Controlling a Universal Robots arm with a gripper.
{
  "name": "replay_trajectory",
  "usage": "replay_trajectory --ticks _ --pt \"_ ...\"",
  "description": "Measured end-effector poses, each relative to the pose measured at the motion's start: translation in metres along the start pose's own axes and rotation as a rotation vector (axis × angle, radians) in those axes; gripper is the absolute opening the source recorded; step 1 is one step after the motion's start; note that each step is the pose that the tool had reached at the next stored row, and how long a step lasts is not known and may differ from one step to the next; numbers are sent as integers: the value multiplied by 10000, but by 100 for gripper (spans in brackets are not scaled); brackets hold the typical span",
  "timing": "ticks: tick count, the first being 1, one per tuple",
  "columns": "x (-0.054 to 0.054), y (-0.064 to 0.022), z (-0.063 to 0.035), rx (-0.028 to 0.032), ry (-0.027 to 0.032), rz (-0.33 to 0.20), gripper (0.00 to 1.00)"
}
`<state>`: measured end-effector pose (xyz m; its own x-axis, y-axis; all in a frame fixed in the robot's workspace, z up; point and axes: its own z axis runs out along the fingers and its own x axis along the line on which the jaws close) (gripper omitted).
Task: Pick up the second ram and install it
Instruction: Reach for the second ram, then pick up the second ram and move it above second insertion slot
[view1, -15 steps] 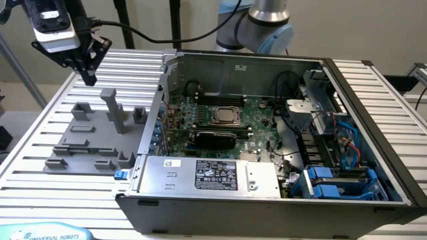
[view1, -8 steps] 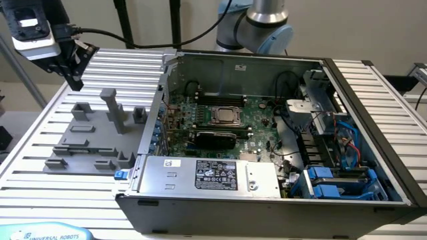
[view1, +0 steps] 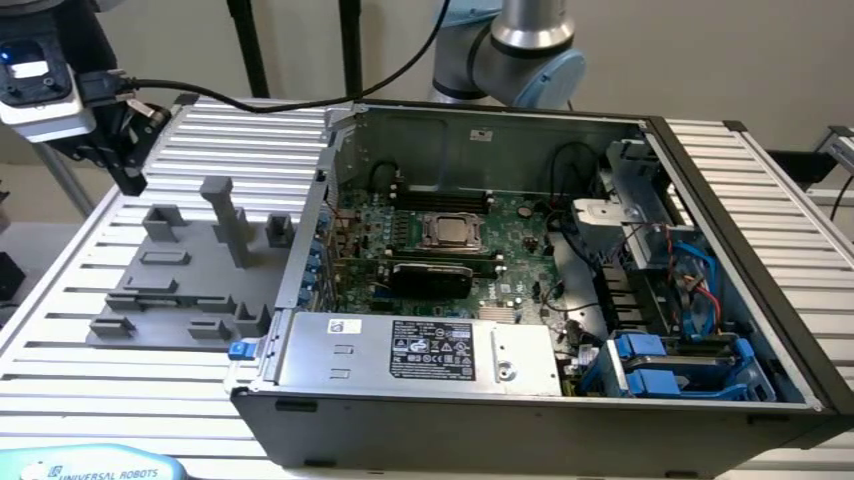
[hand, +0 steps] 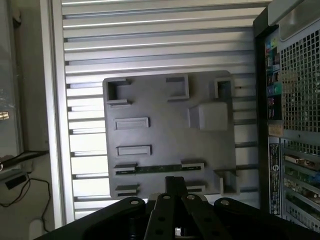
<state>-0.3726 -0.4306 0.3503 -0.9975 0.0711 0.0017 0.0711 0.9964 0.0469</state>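
Second ram (hand: 156, 169): thin sliver, ends hidden in grey holder (hand: 165, 132) | end effector (hand: 173, 181): clenched on nothing

Slatted table (view1: 80, 390) is showing ribbed bare metal, gleaming softly; holder tray (view1: 167, 300), at the exterior view's left, is looking matt grey plastic; computer case (view1: 534, 430) is presenting dull grey metal; power supply (view1: 527, 360) is wearing bare metal and a paper label (view1: 431, 352); gripper (hand: 175, 185) is appearing matt black
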Motion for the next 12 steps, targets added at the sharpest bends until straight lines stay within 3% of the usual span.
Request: replay_trajectory --ticks 2,12 --pt "47 -12 18 1 11 1 11" --pt "50 -13 19 1 13 1 11"
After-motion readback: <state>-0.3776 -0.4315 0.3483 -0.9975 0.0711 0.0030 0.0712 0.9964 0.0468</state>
